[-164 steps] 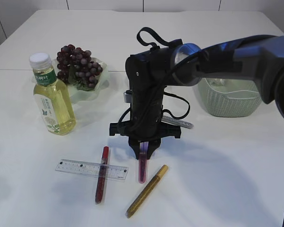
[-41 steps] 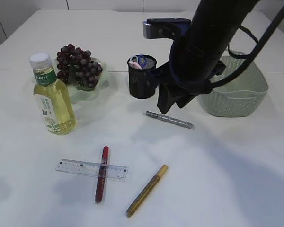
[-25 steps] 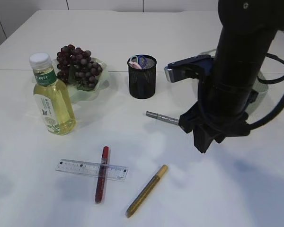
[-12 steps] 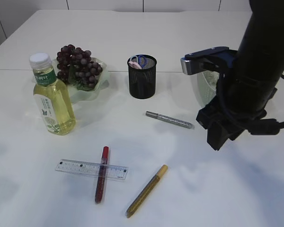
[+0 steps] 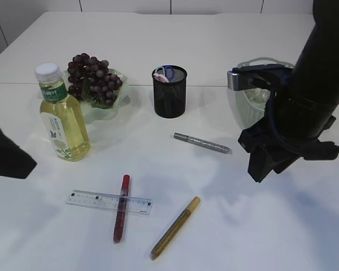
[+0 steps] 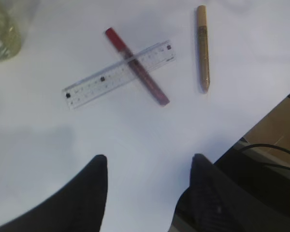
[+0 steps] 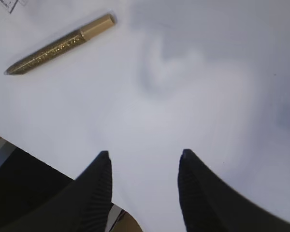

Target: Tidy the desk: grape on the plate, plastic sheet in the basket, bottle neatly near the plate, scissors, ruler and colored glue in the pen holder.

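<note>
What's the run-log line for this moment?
left pincer: open, empty | right pincer: open, empty | ruler: on table over red glue pen

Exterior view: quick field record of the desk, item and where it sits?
grapes: on plate
bottle: upright, beside plate
pen holder: scissors inside
basket: right, behind arm
ruler: on table, red glue pen lying under it
gold glue pen: loose, right of ruler
silver glue pen: loose, centre
left tool: open, empty
right tool: open, empty
</note>
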